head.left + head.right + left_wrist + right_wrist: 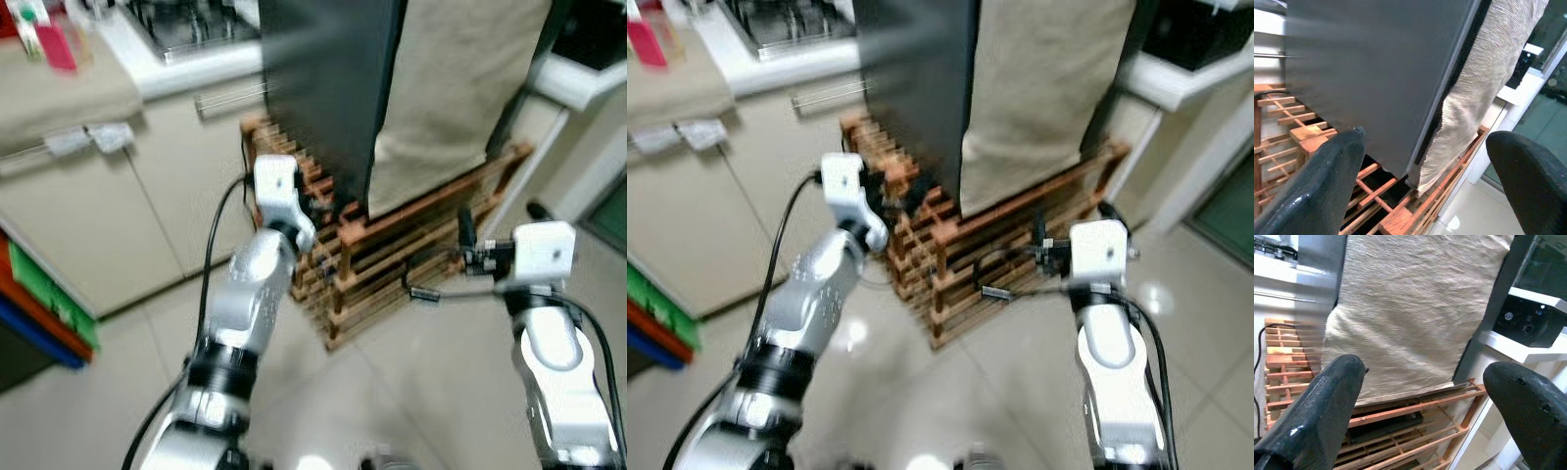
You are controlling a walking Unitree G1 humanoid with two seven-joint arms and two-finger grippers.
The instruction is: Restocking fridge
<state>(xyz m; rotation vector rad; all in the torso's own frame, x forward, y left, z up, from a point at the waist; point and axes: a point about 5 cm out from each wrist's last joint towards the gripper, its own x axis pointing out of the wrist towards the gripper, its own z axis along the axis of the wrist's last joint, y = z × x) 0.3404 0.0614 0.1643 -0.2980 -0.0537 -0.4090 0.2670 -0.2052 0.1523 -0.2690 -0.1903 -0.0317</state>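
While raised, both open pincers face fridge (333,88).

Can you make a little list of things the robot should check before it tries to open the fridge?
1. Fridge ahead, on the wooden pallet: ok.
2. Left gripper jaws open: ok.
3. Right gripper jaws open: ok.
4. Both grippers empty: ok.
5. Cloth covers the fridge front, handle hidden: not ok.
6. Food to restock nearby: cannot tell.
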